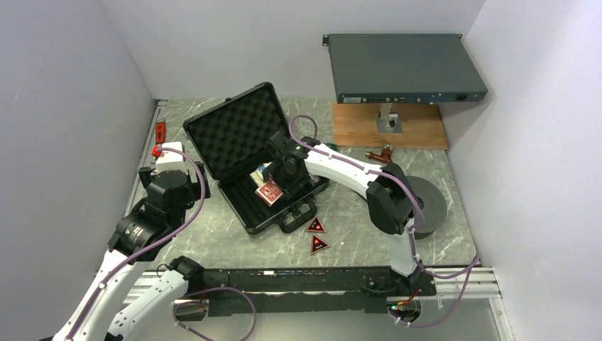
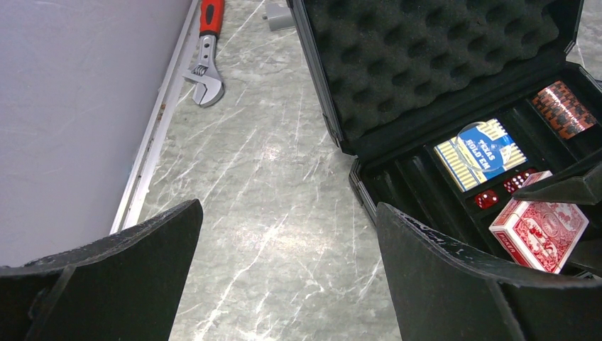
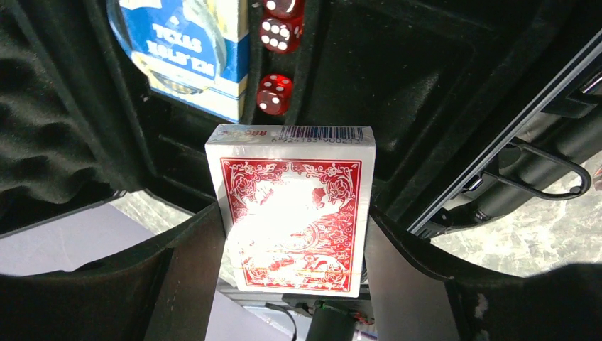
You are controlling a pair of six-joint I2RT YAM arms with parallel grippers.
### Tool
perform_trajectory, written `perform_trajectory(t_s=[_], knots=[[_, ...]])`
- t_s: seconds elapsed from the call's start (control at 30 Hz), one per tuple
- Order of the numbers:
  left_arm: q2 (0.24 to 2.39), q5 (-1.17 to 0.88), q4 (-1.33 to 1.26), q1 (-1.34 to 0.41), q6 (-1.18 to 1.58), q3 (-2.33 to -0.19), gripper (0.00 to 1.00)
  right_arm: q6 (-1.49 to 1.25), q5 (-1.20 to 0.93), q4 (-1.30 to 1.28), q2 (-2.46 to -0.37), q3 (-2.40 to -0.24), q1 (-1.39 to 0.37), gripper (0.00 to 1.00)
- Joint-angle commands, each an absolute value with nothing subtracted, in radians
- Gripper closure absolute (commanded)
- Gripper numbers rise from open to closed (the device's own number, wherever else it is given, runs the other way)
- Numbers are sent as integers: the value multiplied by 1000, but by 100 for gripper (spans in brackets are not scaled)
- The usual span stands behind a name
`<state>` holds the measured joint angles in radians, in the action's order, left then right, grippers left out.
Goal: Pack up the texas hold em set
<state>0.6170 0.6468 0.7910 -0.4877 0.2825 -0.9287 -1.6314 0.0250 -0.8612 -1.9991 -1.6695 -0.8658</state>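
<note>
Right wrist: right gripper (image 3: 294,241) clamps glossy red deck (image 3: 291,177) over foam-lined case (image 3: 50,128); left gripper (image 2: 287,213) gaping.

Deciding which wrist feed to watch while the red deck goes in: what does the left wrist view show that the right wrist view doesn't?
Only left wrist: the red-handled wrench on the table, the chip roll in the case, and the left gripper open over bare table. Only right wrist: the red deck's barcode, the case handle. Both: red deck, blue deck, red dice, foam lid.
</note>
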Motion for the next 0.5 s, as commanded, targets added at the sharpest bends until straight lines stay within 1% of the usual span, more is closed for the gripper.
perform_trajectory(t_s=[0.0, 0.1, 0.23, 0.37, 0.47], knots=[[616, 635, 779, -483, 289, -937, 2, -1684, 28, -937, -2035, -1722, -871, 100], [616, 634, 778, -483, 288, -936, 2, -1697, 11, -944, -2059, -1716, -871, 100], [617, 633, 778, -483, 287, -936, 2, -1728, 63, -987, -2062, -1723, -870, 100], [618, 630, 778, -483, 287, -937, 2, -1751, 79, -947, -2042, -1665, -857, 100], [617, 630, 779, -483, 287, -936, 2, -1747, 77, -949, -2056, -1663, -851, 100]])
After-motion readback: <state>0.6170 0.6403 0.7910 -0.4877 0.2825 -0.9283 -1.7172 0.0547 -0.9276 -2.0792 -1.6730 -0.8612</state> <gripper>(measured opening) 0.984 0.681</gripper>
